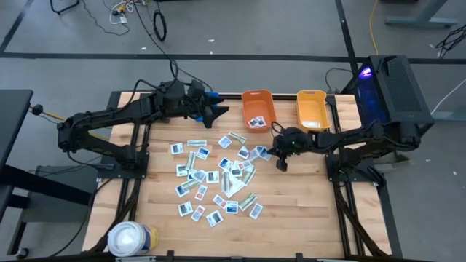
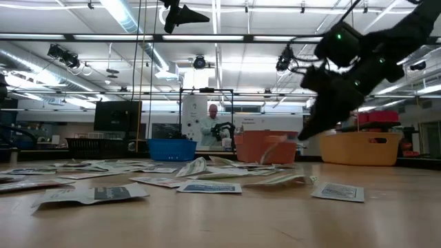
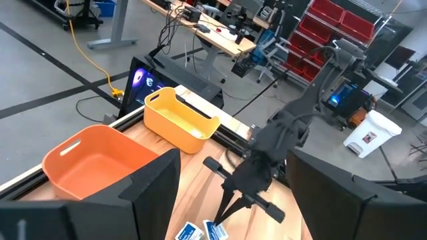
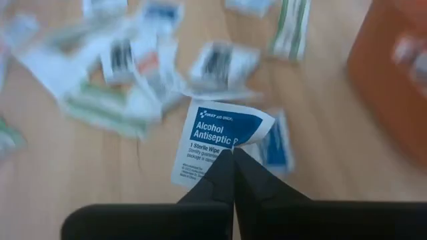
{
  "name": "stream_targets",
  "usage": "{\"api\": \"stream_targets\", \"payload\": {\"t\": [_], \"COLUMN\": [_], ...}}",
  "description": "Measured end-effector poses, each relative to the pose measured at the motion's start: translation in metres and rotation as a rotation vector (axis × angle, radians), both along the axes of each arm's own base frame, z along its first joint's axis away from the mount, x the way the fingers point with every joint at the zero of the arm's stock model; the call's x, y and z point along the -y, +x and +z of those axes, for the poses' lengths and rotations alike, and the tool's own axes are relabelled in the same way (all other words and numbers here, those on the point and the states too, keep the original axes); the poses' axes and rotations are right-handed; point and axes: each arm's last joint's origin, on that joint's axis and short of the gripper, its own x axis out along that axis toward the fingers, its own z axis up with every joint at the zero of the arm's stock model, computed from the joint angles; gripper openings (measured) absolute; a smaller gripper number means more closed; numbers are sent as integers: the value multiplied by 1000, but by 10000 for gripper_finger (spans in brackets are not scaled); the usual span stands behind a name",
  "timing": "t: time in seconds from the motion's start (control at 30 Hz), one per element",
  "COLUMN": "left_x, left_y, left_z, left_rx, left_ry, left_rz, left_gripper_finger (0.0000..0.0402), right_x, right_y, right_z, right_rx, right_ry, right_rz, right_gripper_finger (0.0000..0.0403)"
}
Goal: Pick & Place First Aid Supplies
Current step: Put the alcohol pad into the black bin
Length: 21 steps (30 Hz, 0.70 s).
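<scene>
Wooden planks are forming the table (image 1: 291, 211), and dozens of small first aid packets (image 1: 215, 178) are lying scattered across its middle, white with blue or red print, with a few longer pale green strips among them.

At the far edge of the table, an orange bin (image 1: 258, 108) and a yellow bin (image 1: 312, 109) are sitting side by side, and the orange one is holding a couple of packets. In the low view, a blue bin (image 2: 171, 149) is showing to the left of them.

The right end effector (image 1: 281, 164) is hovering above the right edge of the scattered pile, in front of the orange bin. Its fingers are pinched together on a white and blue alcohol wipe packet (image 4: 217, 143), gripping it by one edge, with one corner of the packet curling over. The pile is lying blurred on the wood beyond it.

The left end effector (image 1: 218, 114) is waiting raised near the far edge of the table, just left of the orange bin, with its fingers standing wide apart and holding nothing.

A large white-lidded tub (image 1: 129, 239) is sitting at the near left corner of the table. Beyond the table, in the low view, a person (image 2: 210, 124) is standing far off in the room.
</scene>
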Motion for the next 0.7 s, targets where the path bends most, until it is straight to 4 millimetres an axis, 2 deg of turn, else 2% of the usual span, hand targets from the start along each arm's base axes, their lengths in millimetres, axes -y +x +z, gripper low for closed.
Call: {"api": "stream_targets", "payload": {"t": [0.7], "left_x": [0], "left_y": [0], "left_z": [0], "left_rx": [24], "left_ry": [-65], "left_rz": [14], "left_gripper_finger": [273], "right_x": [15], "right_y": [36], "right_z": [138], "right_rx": [410], "right_ry": [-287], "right_rz": [-218], "right_gripper_finger": [0]}}
